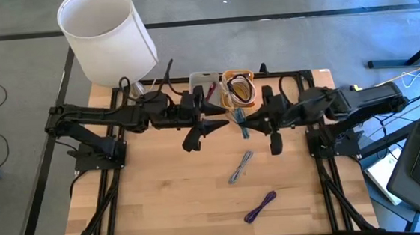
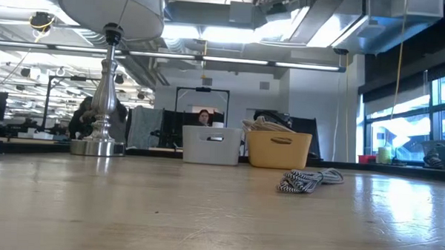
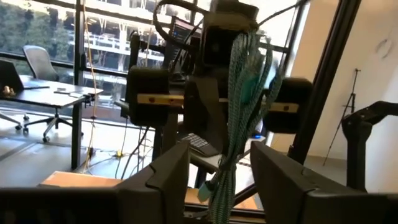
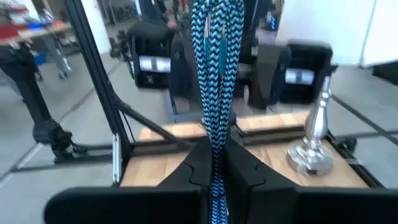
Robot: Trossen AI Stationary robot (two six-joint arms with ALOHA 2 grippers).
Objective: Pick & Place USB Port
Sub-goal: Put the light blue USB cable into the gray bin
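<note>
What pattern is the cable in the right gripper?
Blue-and-black zigzag braid on the cable; right wrist view shows it best.

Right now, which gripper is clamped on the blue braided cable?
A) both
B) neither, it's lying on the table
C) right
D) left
C: in the right wrist view the right gripper has its fingers pressed together on the blue braided cable, while in the left wrist view the left gripper stands open, the cable hanging between its fingers.

cable in the right gripper [image 4: 214,180]: blue and black zigzag [image 4: 214,93]
cable on the table: black and white stripes [image 2: 307,179]
third cable: purple, I think [image 1: 260,206]
baskets: one yellow [image 2: 279,149], one white [image 2: 211,145]
lampshade: white [image 1: 106,32]
</note>
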